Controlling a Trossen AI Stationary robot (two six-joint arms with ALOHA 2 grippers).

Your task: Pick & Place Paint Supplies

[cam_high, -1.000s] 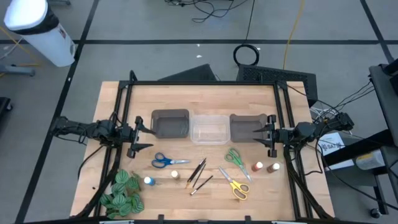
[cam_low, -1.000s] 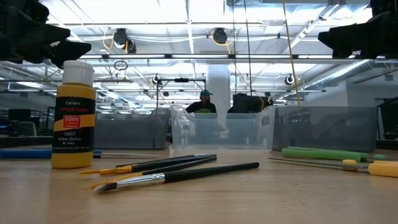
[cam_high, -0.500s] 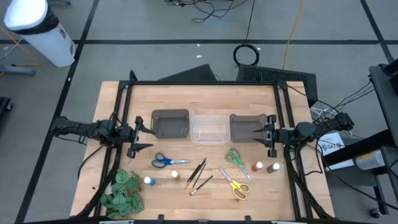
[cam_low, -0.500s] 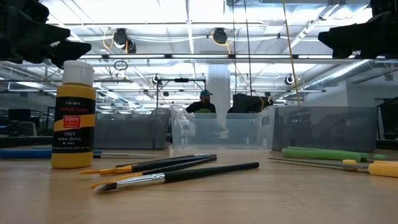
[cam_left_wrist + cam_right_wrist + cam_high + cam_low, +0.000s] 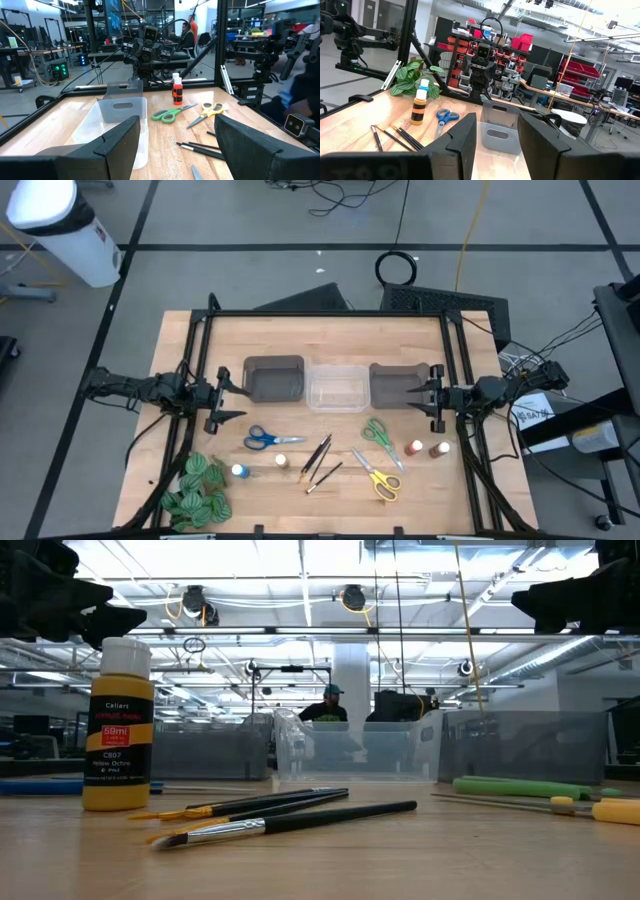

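left gripper: jaws wide, empty; blue scissors near at 5 o'clock, long axis 3–9
right gripper: part open, empty; green scissors near at 7 o'clock

Both arms low, stretched level from opposite tabletop edges, pointing inward toward each other.

Left arm: reaches in from left edge, wrist straight. Left gripper hangs above tabletop near left side, jaws spread wide, nothing between them; both dark fingers visible in own wrist view with clear gap.

Right arm: mirrors it from right edge. Right gripper hangs above tabletop near right side, jaws parted, narrower gap than left, holding nothing.
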